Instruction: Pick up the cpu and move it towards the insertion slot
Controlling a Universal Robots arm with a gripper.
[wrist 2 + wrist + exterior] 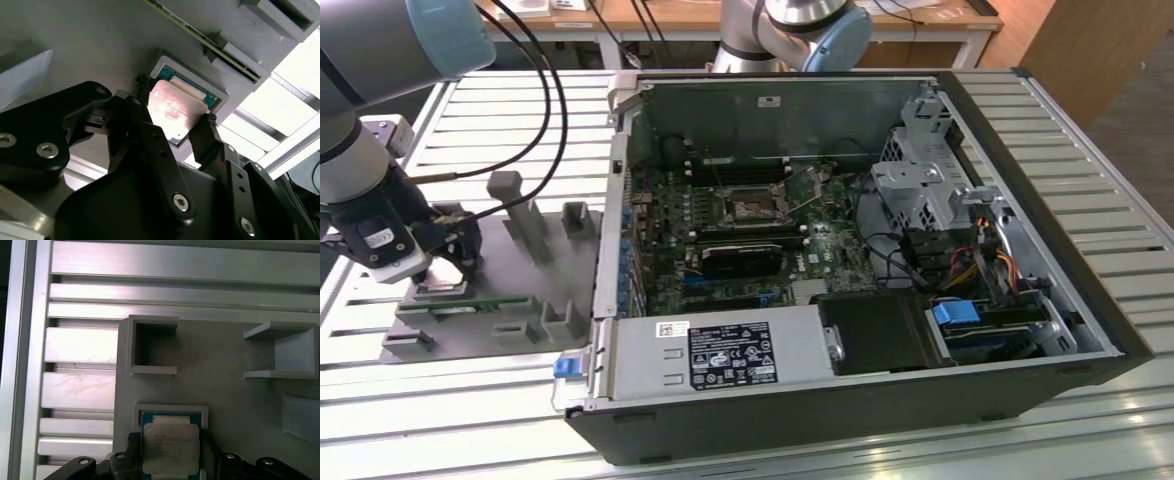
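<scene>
The cpu (pixel 171 446), a flat square chip with a shiny silver top, lies in a square pocket of the grey fixture plate (pixel 235 405). In both wrist views my gripper (pixel 175 110) has its black fingers (pixel 150 130) open beside two opposite edges of the cpu (pixel 172 107). The chip is not lifted off the pocket. In the exterior view the gripper (pixel 440 272) hangs over the fixture plate (pixel 520 250) at that view's left. The insertion slot (pixel 750 205), a silver-framed socket, sits on the motherboard inside the open computer case (pixel 854 390), well to the exterior view's right of the gripper.
A narrow green memory strip (pixel 470 303) lies in the fixture beside the gripper. Grey upright posts (pixel 520 215) rise from the plate. The case's metal side wall (pixel 616 200) stands between fixture and motherboard. A black block (pixel 740 262) sits below the socket. Cables (pixel 540 90) trail from the arm.
</scene>
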